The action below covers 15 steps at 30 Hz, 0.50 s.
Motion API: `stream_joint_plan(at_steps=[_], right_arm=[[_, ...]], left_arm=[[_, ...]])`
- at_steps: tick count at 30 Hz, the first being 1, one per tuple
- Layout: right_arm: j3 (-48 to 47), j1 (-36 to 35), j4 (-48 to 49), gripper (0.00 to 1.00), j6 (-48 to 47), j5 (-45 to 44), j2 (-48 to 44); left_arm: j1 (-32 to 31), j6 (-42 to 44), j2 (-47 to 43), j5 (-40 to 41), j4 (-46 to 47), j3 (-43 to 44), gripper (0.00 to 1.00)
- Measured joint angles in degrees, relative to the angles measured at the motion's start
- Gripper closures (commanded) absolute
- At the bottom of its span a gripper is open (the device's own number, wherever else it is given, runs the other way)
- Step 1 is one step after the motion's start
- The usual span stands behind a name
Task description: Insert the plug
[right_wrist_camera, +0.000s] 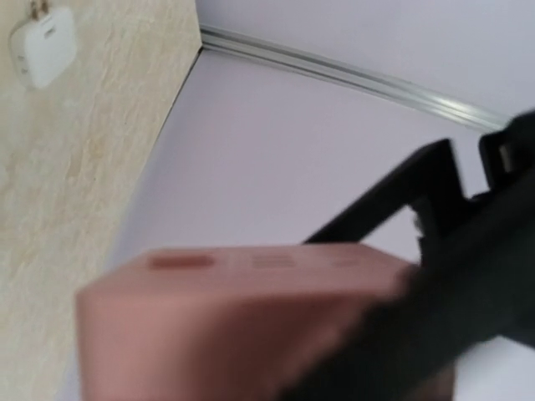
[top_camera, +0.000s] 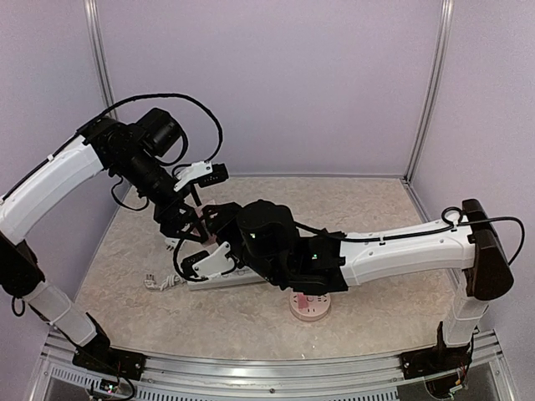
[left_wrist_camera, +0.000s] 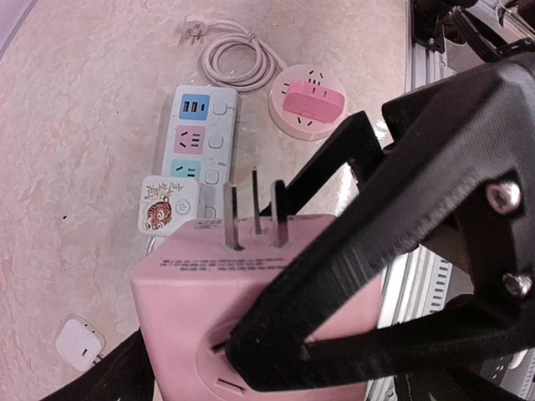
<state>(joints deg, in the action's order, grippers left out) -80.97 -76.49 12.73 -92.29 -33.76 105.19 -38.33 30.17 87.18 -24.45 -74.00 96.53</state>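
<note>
Above the power strip (left_wrist_camera: 219,109), the pink cube plug (left_wrist_camera: 209,292) is held clear of the bench (left_wrist_camera: 84,125), prongs (left_wrist_camera: 255,209) pointing down. Left end effector (left_wrist_camera: 180,372) has a finger on either side of it and the right end effector (top_camera: 213,225) is on it too; can't tell which one actually clamps. Suggest getting one firm grip before the other lets go. Square the prongs over the pink-faced socket (left_wrist_camera: 185,139), clear of the white charger (left_wrist_camera: 167,205). Push straight down and brace the strip.
</note>
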Motion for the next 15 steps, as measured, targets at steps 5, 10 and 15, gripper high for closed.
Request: stream_joint_plan(at_steps=[5,10,15], right_arm=[[-2.2,0.7,-2.4,1.0,13.4,0.6,-0.1],[-1.7,6.4,-8.7,1.0,40.1,16.8,-7.0],[6.0,16.1,1.2,1.0,67.3,39.5,-18.6]], left_arm=[[2.0,2.7,0.1,-0.8,-2.1,6.1,0.01],[7.8,7.9,-2.1,-2.3,-2.4,13.6,0.01],[6.3,11.4,-4.0,-4.1,-2.4,23.3,0.01]])
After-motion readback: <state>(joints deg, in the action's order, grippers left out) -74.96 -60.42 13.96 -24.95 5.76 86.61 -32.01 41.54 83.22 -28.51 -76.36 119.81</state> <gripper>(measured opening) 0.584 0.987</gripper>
